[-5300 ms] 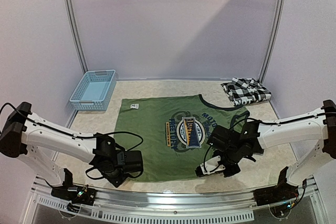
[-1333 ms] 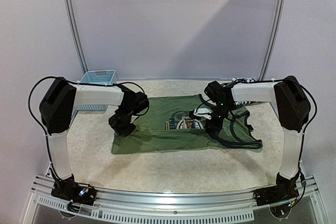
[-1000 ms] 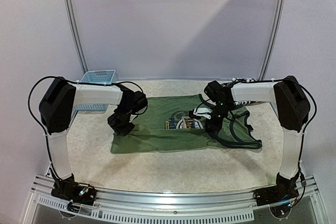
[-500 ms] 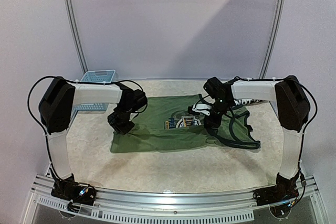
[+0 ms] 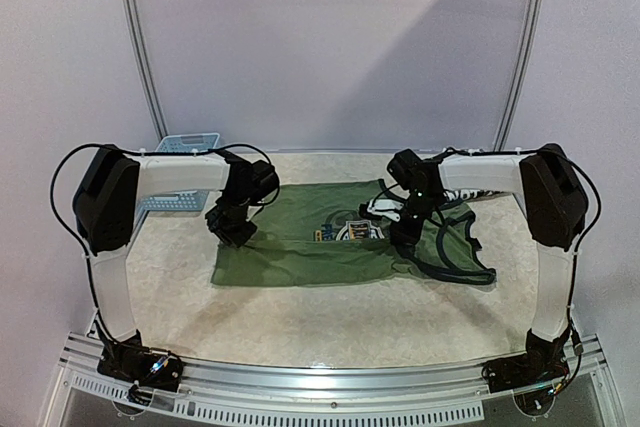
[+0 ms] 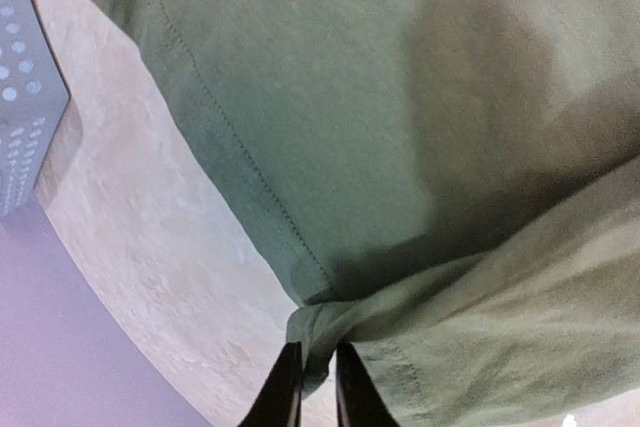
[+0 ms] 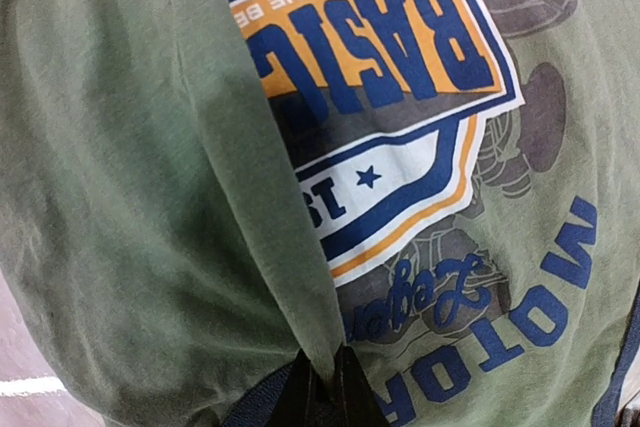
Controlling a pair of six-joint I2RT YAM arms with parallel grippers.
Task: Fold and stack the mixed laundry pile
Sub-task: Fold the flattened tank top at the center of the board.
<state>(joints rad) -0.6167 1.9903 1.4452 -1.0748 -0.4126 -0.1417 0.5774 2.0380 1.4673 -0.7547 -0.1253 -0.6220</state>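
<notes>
Your left tool (image 6: 312,387) is nipped on a bunched hem corner of the olive-green shirt (image 5: 300,259). Your right tool (image 7: 318,392) is closed on a cloth ridge beside the emblem (image 7: 370,97). The shirt lies half doubled over in the middle of the table (image 5: 330,322). It looks light and limp and will likely sag between grips, so take it by hems and keep the corners level.

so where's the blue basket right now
Top view: the blue basket sits at the far left corner of the table, half hidden behind the left arm, beside the left edge of the green shirt.
</notes>
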